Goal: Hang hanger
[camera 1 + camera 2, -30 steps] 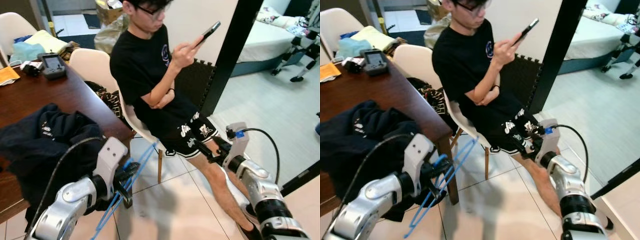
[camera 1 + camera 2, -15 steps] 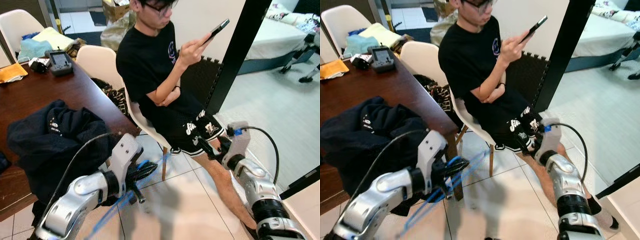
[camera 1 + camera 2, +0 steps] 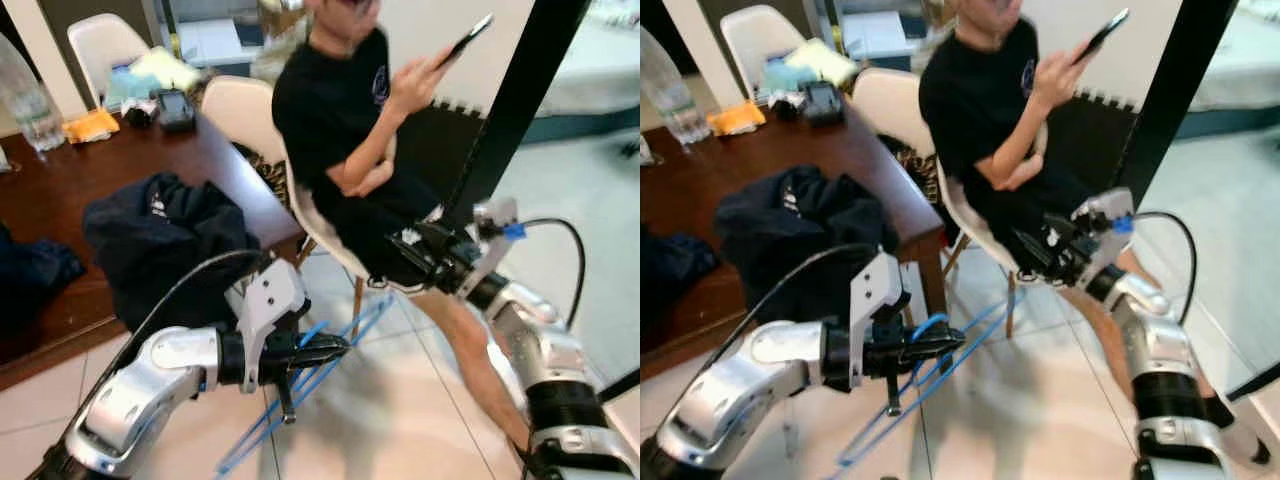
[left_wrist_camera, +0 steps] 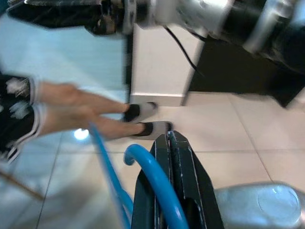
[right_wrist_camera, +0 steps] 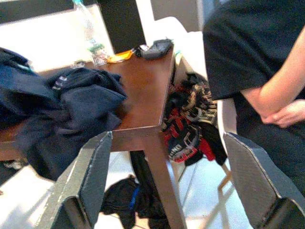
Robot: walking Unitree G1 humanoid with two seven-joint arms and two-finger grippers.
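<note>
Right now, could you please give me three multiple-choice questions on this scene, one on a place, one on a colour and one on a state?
1. Where does the dark jacket lie?
A. on the table
B. on the floor
C. on the bed

2. What colour is the hanger?
A. red
B. blue
C. white

3. How are the right hand's fingers?
A. shut on the hanger
B. shut on a bottle
C. open

Answers:
1 A, it is heaped on the brown table.
2 B, blue in the left hand.
3 C, a wide gap shows between them.
</note>
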